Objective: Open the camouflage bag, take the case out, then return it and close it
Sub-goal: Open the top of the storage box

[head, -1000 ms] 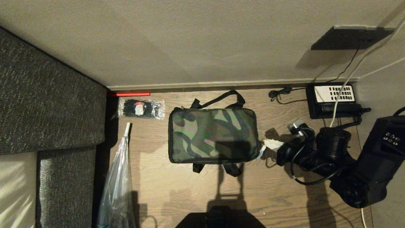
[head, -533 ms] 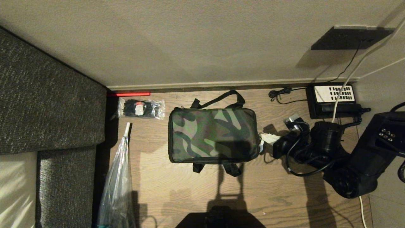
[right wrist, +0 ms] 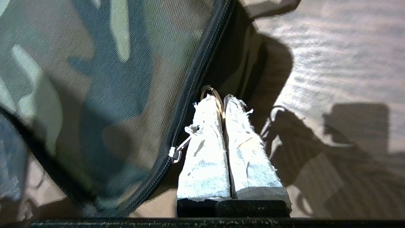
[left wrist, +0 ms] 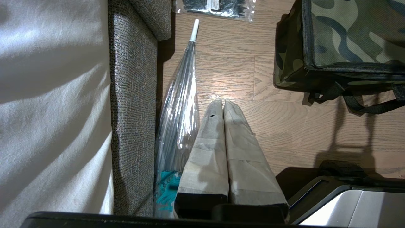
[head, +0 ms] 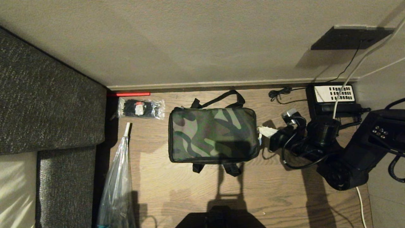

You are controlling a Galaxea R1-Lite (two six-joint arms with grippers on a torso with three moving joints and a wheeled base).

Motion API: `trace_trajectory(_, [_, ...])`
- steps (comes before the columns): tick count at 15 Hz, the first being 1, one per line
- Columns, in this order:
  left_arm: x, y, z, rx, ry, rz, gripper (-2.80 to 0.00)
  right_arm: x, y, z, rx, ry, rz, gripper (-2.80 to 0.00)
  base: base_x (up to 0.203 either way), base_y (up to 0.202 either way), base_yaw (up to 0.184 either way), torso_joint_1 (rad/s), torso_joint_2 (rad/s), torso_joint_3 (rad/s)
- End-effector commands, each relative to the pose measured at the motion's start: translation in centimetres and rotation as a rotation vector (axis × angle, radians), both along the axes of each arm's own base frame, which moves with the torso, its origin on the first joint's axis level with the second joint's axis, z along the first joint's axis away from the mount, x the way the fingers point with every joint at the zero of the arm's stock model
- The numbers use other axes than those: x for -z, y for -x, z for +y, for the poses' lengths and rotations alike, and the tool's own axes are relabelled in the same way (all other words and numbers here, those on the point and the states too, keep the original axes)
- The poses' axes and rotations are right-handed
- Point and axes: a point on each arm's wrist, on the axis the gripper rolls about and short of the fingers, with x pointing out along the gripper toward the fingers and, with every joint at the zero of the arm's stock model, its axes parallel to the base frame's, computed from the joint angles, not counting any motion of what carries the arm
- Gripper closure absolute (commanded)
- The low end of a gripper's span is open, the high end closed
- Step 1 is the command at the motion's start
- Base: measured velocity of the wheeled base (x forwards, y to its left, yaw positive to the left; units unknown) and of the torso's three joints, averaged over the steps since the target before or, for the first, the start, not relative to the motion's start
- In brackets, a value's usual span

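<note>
On the wooden floor (head: 177, 186), we see our right gripper (right wrist: 224, 98) pinched tight on the metal ring (right wrist: 212, 91) at the camouflage bag's (head: 212, 134) three o'clock end.

cut off: umbrella (head: 115, 186) lower end | hidden: camouflage bag (head: 213, 134) contents

I read this as a home or hotel room: wood-plank floor (head: 177, 190), grey sofa (head: 47, 104) beside it, desk phone (head: 333, 98) against the skirting.
</note>
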Motion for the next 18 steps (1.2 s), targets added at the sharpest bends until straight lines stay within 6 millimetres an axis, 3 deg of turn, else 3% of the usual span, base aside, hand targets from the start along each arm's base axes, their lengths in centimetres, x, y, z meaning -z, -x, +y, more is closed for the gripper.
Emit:
trace_trajectory(1, [0.1,0.0,0.0,-0.001,0.001,0.001,0.0,-0.3,-0.4,0.0,-0.001,-0.006,-0.023,0.0,0.0,0.0,0.0,0.0,0.0,0.0])
trace_trajectory(9, [0.1,0.0,0.0,-0.001,0.0,0.001,0.0,-1.2,-1.4,-0.4,0.018,-0.022,-0.068,0.0,0.0,0.0,0.0,0.0,0.0,0.0])
trace_trajectory(15, [0.1,0.0,0.0,-0.001,0.001,0.001,0.0,-1.1,-3.1,-0.2,0.04,-0.03,-0.104,0.0,0.0,0.0,0.0,0.0,0.0,0.0])
trace_trajectory(18, [0.1,0.0,0.0,-0.001,0.001,0.001,0.0,-2.0,-3.9,-0.2,0.045,-0.053,-0.135,0.0,0.0,0.0,0.0,0.0,0.0,0.0])
